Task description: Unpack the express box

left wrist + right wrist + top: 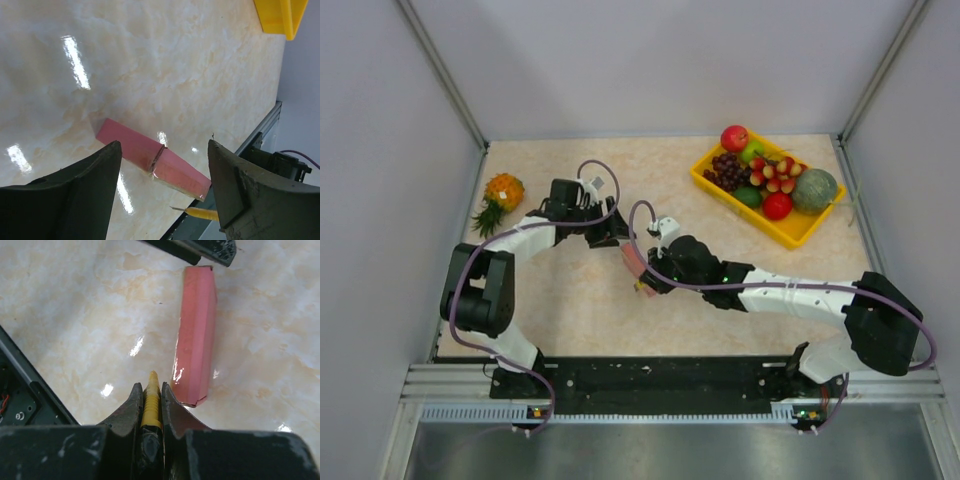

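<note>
Marbled tabletop [75, 315] — express box [196, 335] beside right gripper [150, 390] with knife [151, 412]

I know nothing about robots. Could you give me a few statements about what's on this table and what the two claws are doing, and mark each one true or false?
1. The right gripper is shut on a yellow utility knife. True.
2. The express box sits inside the yellow tray. False: it lies on the table between the two grippers, well apart from the tray.
3. The left gripper is shut. False: its jaws are open, above the box.
4. A pineapple lies near the table's left side. True.
5. The tray is empty. False: it holds fruit.
</note>
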Action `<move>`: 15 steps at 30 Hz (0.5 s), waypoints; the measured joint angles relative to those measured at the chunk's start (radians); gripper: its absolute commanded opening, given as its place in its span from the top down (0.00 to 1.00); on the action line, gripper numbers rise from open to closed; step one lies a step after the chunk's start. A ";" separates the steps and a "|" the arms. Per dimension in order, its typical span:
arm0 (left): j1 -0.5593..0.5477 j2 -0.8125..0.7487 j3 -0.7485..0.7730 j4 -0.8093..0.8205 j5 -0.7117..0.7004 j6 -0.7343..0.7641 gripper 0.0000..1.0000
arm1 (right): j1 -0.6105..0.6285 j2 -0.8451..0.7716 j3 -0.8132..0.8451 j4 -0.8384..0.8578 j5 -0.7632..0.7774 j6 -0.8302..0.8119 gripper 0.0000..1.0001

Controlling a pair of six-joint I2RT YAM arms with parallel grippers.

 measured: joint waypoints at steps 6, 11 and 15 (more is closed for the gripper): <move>-0.003 0.002 -0.031 0.027 0.072 0.000 0.33 | 0.000 0.000 -0.005 -0.016 0.093 0.018 1.00; -0.003 -0.022 -0.101 0.031 0.096 0.005 0.38 | 0.000 0.000 -0.020 -0.049 0.161 0.034 1.00; -0.003 -0.058 -0.145 0.031 0.106 0.010 0.41 | -0.004 0.000 -0.030 -0.060 0.193 0.045 1.00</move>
